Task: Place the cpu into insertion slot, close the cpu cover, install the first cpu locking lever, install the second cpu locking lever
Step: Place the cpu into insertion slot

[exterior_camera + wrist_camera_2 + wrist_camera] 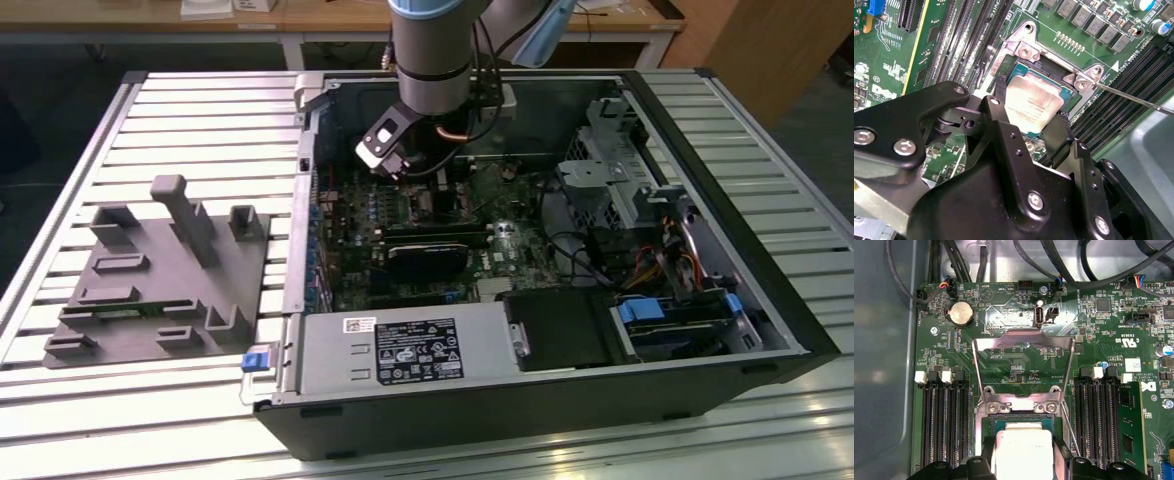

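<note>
In both wrist views the cpu [1035,106] [1022,447], a pale silvery square chip, sits between my black fingers [999,117], low over the insertion slot [1019,407] on the green motherboard. My gripper [1030,122] [1023,462] is shut on the chip's two sides. The cpu cover [1024,334], a thin silvery frame with an open window, is swung back open behind the slot. A thin metal locking lever [1134,97] [1069,426] runs beside the socket, unlatched. In the exterior view my gripper [400,165] reaches down into the open computer case.
Long black memory slots [946,425] [1099,420] flank the socket. Black cables [979,260] hang past the board's edge. In the exterior view a black card [430,250] and a power supply [400,350] lie in the case; a grey fixture [160,275] stands at the exterior view's left.
</note>
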Robot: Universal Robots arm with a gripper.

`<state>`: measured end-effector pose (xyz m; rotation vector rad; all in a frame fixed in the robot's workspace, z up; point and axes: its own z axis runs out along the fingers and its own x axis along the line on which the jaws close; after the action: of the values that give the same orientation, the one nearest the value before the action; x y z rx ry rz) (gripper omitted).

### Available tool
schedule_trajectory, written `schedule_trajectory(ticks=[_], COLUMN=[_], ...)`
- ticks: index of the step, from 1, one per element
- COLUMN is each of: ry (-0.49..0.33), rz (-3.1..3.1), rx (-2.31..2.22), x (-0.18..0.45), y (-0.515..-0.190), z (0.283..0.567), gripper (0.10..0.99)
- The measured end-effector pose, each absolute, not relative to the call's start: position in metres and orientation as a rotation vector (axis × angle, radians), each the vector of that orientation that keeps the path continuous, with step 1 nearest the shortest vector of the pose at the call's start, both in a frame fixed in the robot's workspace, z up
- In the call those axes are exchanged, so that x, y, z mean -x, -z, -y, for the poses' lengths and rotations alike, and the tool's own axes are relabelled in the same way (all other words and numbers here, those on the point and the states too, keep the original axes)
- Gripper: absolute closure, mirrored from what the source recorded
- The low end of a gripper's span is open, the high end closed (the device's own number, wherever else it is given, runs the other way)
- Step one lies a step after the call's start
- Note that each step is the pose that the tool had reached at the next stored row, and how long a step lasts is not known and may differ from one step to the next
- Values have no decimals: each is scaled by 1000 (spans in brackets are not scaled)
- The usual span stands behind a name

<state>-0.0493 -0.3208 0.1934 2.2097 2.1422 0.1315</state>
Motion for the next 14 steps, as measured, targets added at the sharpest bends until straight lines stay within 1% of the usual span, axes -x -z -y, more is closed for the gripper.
schedule_trajectory(ticks=[14], ry=[-131], rz=[-2142], rx=[-2210], x=[48], y=[-192], z=[321], gripper=[545])
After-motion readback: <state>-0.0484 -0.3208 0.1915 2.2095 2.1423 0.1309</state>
